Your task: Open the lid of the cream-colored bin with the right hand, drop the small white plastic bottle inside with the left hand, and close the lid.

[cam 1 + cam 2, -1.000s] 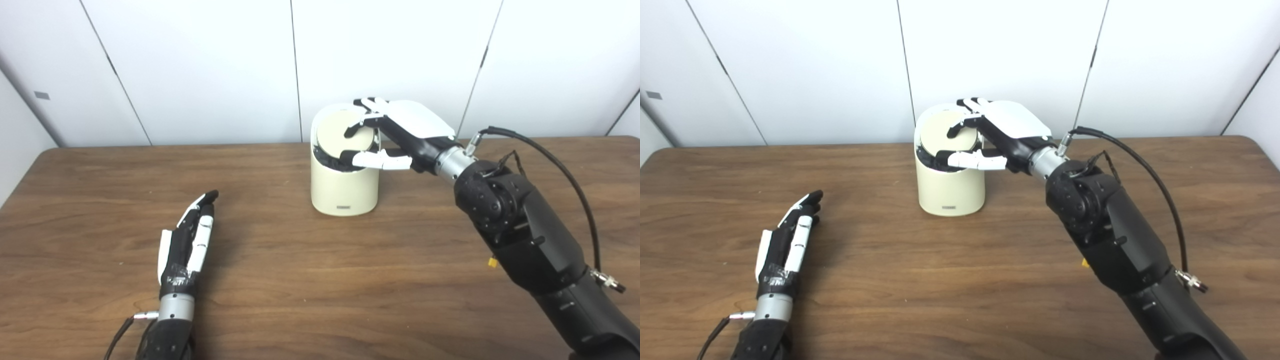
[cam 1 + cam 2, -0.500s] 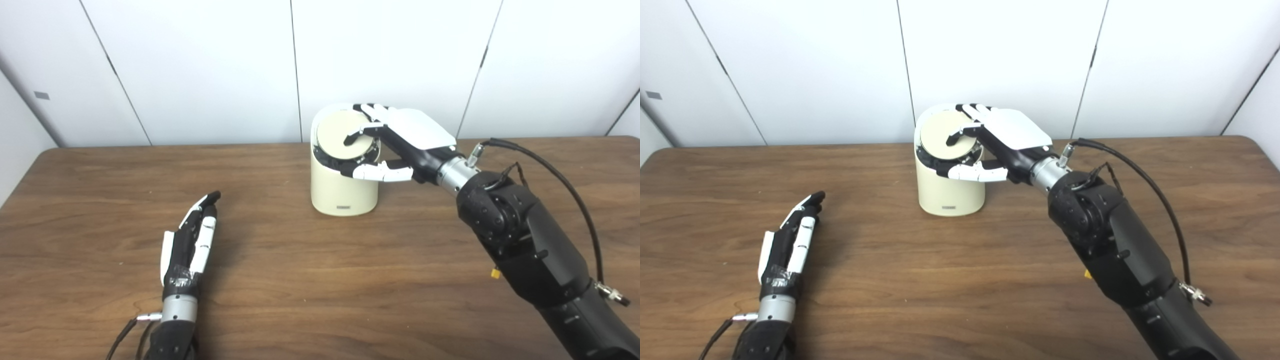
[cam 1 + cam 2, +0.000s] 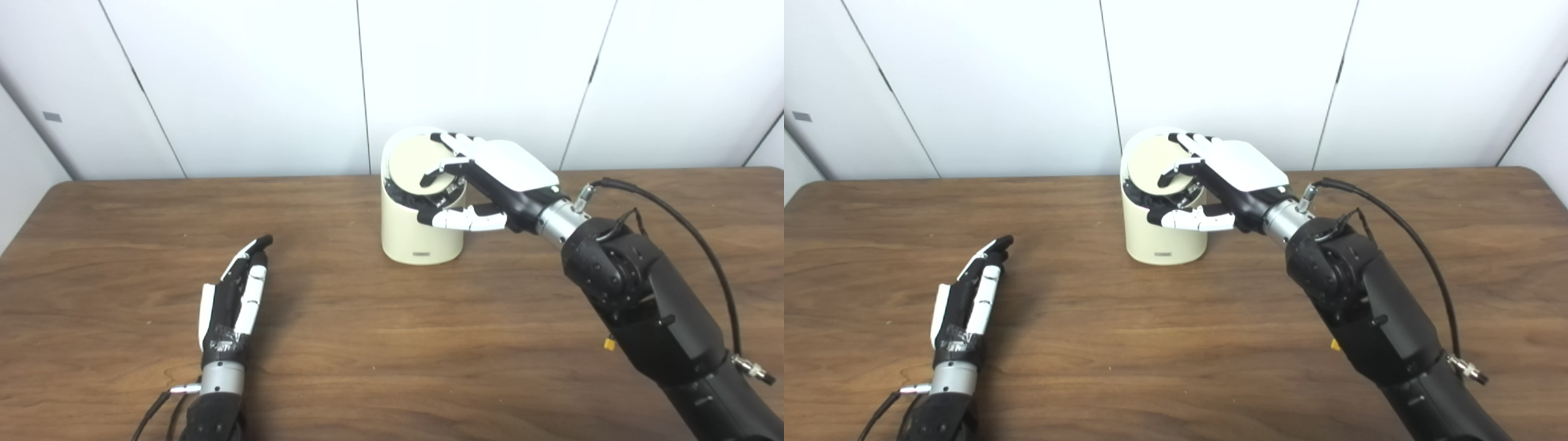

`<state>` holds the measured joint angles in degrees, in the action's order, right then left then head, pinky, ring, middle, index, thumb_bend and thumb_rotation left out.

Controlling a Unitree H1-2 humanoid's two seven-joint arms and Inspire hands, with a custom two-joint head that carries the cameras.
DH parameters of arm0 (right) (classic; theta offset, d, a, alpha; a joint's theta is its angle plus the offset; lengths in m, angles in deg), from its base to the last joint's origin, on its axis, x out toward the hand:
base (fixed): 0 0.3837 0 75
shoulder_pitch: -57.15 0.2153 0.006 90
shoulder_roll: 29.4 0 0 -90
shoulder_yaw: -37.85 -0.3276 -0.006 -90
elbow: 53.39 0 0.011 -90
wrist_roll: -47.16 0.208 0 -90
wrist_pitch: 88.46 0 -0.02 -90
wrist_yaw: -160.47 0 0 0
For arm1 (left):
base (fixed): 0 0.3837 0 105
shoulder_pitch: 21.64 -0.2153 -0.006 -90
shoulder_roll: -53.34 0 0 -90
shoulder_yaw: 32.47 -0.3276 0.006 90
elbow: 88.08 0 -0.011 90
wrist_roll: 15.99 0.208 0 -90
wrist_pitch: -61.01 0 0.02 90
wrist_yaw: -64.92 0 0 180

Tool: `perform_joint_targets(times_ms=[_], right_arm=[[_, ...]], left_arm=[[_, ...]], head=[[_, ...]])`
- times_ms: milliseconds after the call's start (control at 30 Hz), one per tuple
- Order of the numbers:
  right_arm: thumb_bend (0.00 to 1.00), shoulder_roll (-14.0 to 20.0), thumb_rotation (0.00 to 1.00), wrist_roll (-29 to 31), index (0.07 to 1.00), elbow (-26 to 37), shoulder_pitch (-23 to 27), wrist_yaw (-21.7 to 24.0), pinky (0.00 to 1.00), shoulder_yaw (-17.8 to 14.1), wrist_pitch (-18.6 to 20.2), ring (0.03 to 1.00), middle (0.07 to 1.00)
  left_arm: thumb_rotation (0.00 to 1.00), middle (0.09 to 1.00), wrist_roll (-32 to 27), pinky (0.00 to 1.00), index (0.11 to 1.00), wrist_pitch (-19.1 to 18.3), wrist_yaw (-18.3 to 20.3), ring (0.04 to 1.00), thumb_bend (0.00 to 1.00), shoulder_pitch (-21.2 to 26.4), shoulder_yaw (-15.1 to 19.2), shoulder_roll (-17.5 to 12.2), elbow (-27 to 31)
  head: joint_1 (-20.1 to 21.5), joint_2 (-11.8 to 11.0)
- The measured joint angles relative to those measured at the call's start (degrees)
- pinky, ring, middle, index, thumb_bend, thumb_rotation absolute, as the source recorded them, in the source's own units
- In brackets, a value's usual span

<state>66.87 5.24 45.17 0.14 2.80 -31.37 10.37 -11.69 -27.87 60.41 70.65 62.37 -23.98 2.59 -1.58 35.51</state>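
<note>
The cream-colored bin stands at the back middle of the table. Its round lid lies tilted in the rim, with a thin dark gap along the front. My right hand hangs over the bin from the right. Its fingers are spread and their tips rest on top of the lid, while the thumb sticks out in front of the bin's wall below the rim. My left hand is held upright above the table at the front left, fingers straight, holding nothing. No small white bottle shows in either view.
The brown wooden table stretches wide around the bin. White wall panels stand right behind it. A black cable loops off my right forearm.
My right hand has sunk a little and drawn back toward me. The lid has stayed in place and the dark gap at the front is no narrower. The left hand has hardly moved.
</note>
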Motion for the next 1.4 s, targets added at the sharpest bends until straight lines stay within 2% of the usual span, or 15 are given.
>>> perform_joint_targets(times_ms=[333, 433, 567, 667, 767, 933, 1167, 1400], right_arm=[[0.55, 0.0, 1.00, -2.5, 0.686, -1.0, 0.1, -1.1, 1.00, 1.0, -1.5, 1.000, 1.000], [0.54, 0.0, 0.99, -3.6, 0.695, -0.9, 0.2, -1.1, 1.00, 1.5, -1.5, 1.000, 1.000], [0.55, 0.0, 1.00, -3.6, 0.739, -0.7, 0.1, -1.0, 1.00, 1.4, -1.5, 1.000, 1.000], [0.55, -0.4, 0.99, -2.6, 0.802, 0.5, -0.6, -0.1, 1.00, 0.3, -0.4, 1.000, 1.000], [0.53, -0.9, 0.98, -2.4, 0.850, 1.2, -1.3, 0.5, 1.00, -0.2, 0.4, 1.000, 1.000], [0.53, -1.8, 0.99, -2.0, 0.896, 3.8, -3.0, 0.9, 1.00, -2.8, 2.4, 1.000, 1.000], [0.54, -1.8, 1.00, -1.0, 0.908, 9.3, -4.7, 0.6, 1.00, -7.3, 3.0, 1.000, 1.000], [0.50, -2.2, 0.95, 4.3, 0.922, 13.1, -14.8, -1.9, 0.96, -13.8, 3.4, 1.000, 1.000]], left_arm=[[0.84, 0.909, -0.1, 0.93, 0.840, 0.0, -0.1, 0.919, 0.47, 0.0, 0.0, 0.2, 0.1], [0.84, 0.909, -0.1, 0.93, 0.840, 0.0, -0.1, 0.921, 0.44, 0.0, 0.0, 0.2, 0.1], [0.85, 0.913, -0.1, 0.94, 0.841, 0.0, -0.1, 0.925, 0.44, -0.2, 0.0, 0.1, 0.2], [0.83, 0.908, 0.1, 0.96, 0.840, -0.3, 0.0, 0.928, 0.47, -0.5, -0.2, 0.1, 0.8], [0.80, 0.909, 0.3, 0.96, 0.843, -0.6, 0.0, 0.924, 0.45, -0.8, -0.4, 0.2, 1.2], [0.80, 0.903, 1.2, 1.00, 0.842, -0.7, 0.0, 0.927, 0.45, -0.9, -0.7, 0.1, 1.4], [0.79, 0.906, 1.3, 0.97, 0.847, -0.8, 0.1, 0.925, 0.40, -0.9, -0.7, 0.1, 1.4], [0.75, 0.898, 1.1, 0.95, 0.848, -1.8, 0.4, 0.917, 0.41, -1.1, -0.3, 0.1, 2.2]], head=[[0.0, 0.1], [-0.1, 0.1], [-0.1, 0.3], [-0.1, 0.4], [0.1, 0.3], [0.2, -0.1], [0.4, -0.2], [1.1, 0.3]])
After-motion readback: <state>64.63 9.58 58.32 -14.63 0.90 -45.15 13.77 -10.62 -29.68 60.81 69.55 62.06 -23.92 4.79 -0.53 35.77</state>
